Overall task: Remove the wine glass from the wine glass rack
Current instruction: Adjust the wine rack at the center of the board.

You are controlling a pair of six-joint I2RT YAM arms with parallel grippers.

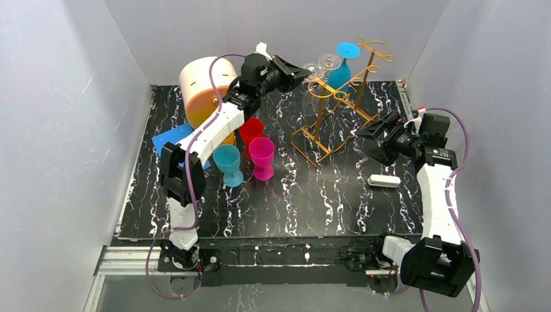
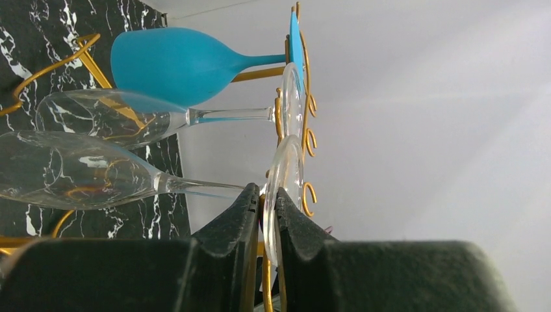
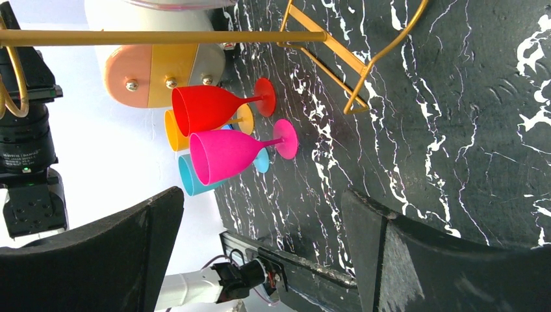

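Nothing you can read in any view.
The one trace of print you have is a short line of small white characters on the black joint housing of the left arm (image 3: 25, 146), caught at the left edge of the right wrist view. It is too small and too blurred for you to make out a single letter or number, so you cannot tell whether it is a brand, a model name or a serial.
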